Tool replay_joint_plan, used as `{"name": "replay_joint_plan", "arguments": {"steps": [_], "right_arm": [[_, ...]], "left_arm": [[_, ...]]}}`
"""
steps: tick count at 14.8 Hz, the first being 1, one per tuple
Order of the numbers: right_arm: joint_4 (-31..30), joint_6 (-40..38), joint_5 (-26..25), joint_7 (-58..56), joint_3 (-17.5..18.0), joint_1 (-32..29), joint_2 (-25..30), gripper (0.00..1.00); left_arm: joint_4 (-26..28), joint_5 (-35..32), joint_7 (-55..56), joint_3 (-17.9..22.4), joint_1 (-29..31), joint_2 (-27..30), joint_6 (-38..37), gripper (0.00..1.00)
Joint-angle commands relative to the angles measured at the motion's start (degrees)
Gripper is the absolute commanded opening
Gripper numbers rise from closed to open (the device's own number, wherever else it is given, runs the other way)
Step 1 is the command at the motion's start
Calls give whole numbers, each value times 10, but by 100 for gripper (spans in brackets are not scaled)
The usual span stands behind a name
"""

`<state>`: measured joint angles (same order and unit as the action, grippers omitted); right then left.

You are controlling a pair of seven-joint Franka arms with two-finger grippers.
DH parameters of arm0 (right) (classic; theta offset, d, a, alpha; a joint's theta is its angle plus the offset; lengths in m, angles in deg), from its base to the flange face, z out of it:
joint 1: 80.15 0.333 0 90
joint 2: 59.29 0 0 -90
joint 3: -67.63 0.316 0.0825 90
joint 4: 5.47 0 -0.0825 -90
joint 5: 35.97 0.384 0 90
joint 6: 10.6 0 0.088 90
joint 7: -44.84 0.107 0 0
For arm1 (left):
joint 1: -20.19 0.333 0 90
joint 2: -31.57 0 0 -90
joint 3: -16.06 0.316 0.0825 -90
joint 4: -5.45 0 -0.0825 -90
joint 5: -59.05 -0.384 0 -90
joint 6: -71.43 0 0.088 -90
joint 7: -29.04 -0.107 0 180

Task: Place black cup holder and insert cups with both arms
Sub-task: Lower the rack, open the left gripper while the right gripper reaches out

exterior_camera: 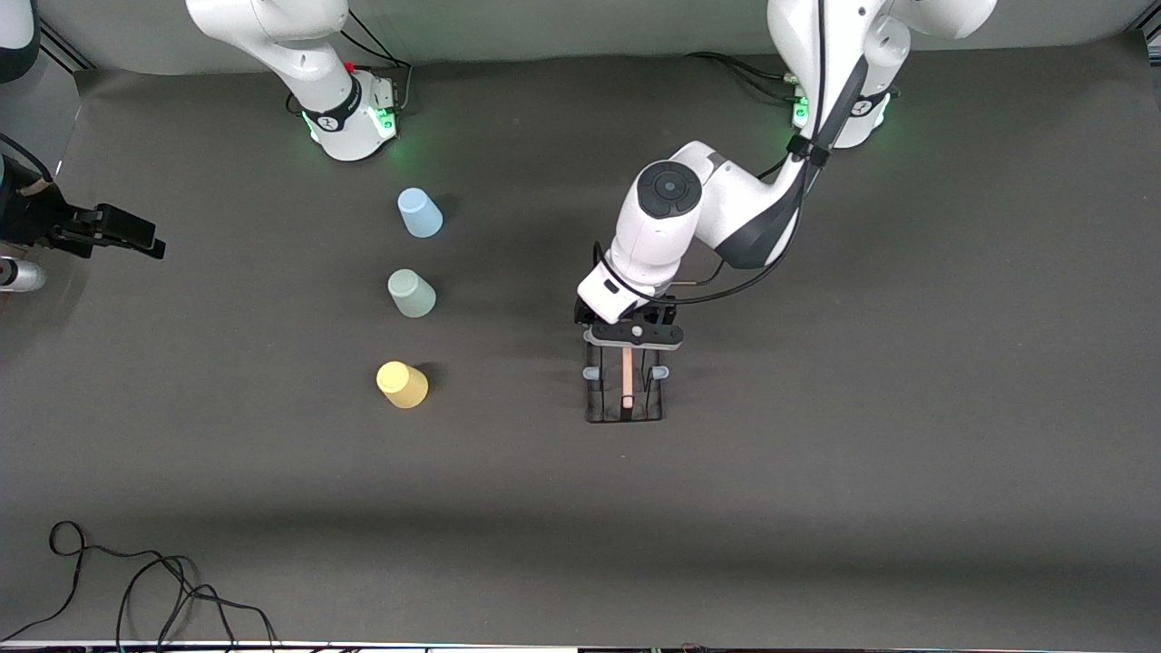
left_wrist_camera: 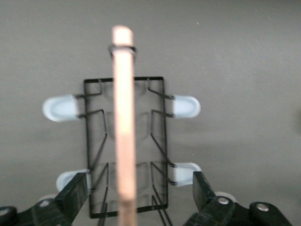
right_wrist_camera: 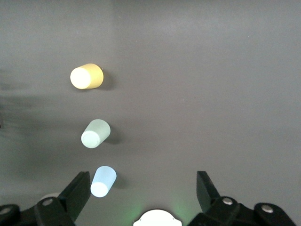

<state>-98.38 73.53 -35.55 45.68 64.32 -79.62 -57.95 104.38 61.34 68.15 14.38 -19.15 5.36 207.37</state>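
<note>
1. Here, in the front view, the black cup holder (exterior_camera: 625,390) stands upright on the desk (exterior_camera: 907,408). The left claw (exterior_camera: 632,334) hangs directly over the holder's end nearest the robots' bases, above the wooden handle (exterior_camera: 628,376).
2. Taking the holder as landmark, three cups stand upside down in a row toward the right arm's end of the desk: the yellow cup (exterior_camera: 403,384) level with the holder, the green cup (exterior_camera: 412,293) farther from the front camera, the blue cup (exterior_camera: 420,212) farthest.
3. The left wrist view shows the left claw's fingers (left_wrist_camera: 73,197) spread wide, one on each side of the handle (left_wrist_camera: 124,132), touching neither handle nor wire. Nothing is held.
4. The right wrist view shows the right claw (right_wrist_camera: 141,195) wide open and empty, high over the cups, with the blue cup (right_wrist_camera: 103,181) closest to its fingers (right_wrist_camera: 77,190). The right arm waits.
</note>
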Motion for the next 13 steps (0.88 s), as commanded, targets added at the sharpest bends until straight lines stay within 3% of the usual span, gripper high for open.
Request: {"name": "replay_joint_plan", "arguments": {"steps": [1,7,13], "right_arm": [[-2,-11,-1,9,1,3,2,99],[-16,-1,23,185,2,80,-4,98],[-132,117,28,281,2,147,8,96]], "left_arm": [[-17,-14,4,1,9,29,-53,100],[-52,-29,-7,2,71,76,-129,100],[-58,-37,-148,2,188,128,-175,100]]}}
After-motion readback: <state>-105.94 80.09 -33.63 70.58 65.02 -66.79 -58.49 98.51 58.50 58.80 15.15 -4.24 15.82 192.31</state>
